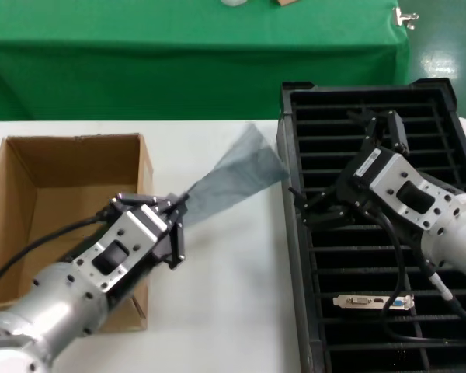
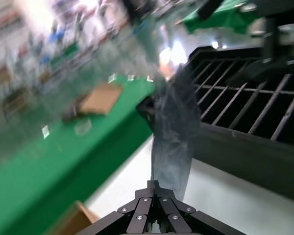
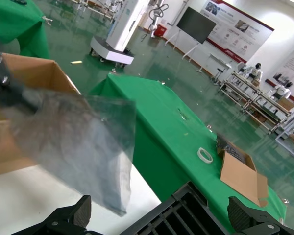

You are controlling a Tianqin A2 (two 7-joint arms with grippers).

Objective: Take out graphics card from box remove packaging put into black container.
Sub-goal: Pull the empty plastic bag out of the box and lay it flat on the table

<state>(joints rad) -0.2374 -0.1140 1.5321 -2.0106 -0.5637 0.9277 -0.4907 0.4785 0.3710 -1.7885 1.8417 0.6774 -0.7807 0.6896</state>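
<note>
My left gripper [image 1: 176, 211] hovers beside the middle of the brown box's right side, shut on one end of the grey packaging [image 1: 237, 177]. The bag stretches in the air toward the black container [image 1: 295, 256] and looks empty. In the left wrist view the shut gripper [image 2: 157, 185] pinches the packaging [image 2: 174, 137]. The graphics card [image 1: 373, 301] lies in a near slot of the container, showing its silver bracket with ports. My right gripper [image 1: 304, 208] hangs open over the container's left side; in its own view the gripper [image 3: 159, 220] holds nothing, with the packaging [image 3: 78, 142] beyond it.
The box and the container stand on a white tabletop [image 1: 233, 303]. A green-clothed table [image 1: 179, 47] runs along the far side, carrying a cardboard piece [image 3: 240, 174] and a tape roll [image 3: 204, 154]. Cables trail from my right wrist over the container.
</note>
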